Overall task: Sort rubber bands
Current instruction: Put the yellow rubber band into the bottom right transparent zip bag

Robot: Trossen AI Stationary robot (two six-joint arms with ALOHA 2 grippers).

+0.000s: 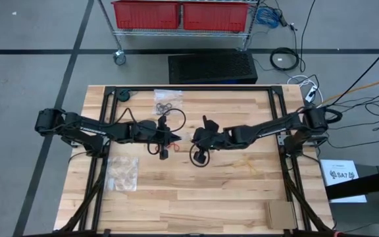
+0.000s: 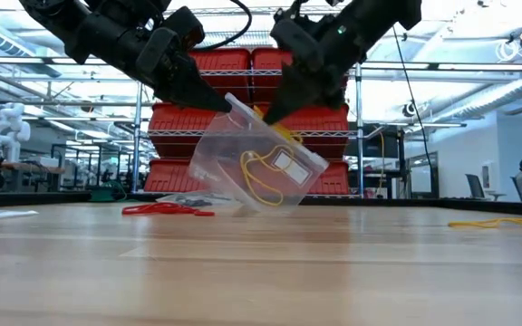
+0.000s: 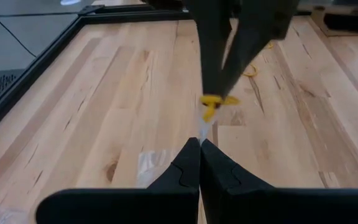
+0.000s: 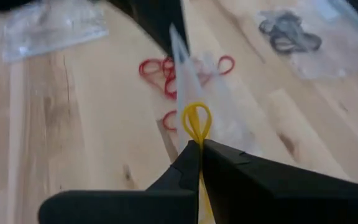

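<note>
A clear plastic bag (image 2: 259, 167) hangs tilted between my two grippers at the table's middle, with yellowish bands (image 2: 261, 181) inside. Its lower corner (image 2: 240, 209) reaches the tabletop. My left gripper (image 2: 223, 106) (image 3: 199, 147) is shut on the bag's top edge. My right gripper (image 2: 268, 112) (image 4: 197, 145) faces it, shut on a yellowish rubber band (image 4: 196, 119) at the bag's mouth. Red rubber bands (image 2: 166, 209) (image 4: 166, 73) lie on the table beneath. Black bands (image 1: 166, 105) (image 4: 289, 35) lie in another clear bag near the far edge. My left gripper pinches the bag's upper edge (image 3: 201, 132) between its two fingertips, slanting down from the table's left side. The bag hangs below the fingers, tilted. My right gripper pinches a yellowish band loop (image 4: 196, 124) at its fingertips, slanting down from the right. The loop sticks out past the tips beside the bag's upright edge (image 4: 180, 53). Whether the fingers also hold the bag, I cannot tell.
A further clear bag (image 1: 122, 173) lies toward the table's near left. A loose yellowish band (image 1: 249, 163) (image 2: 501, 222) lies on the wood to the right. A brown card piece (image 1: 280, 213) sits near the near right corner. A black cable loop (image 1: 199, 157) hangs below the right wrist.
</note>
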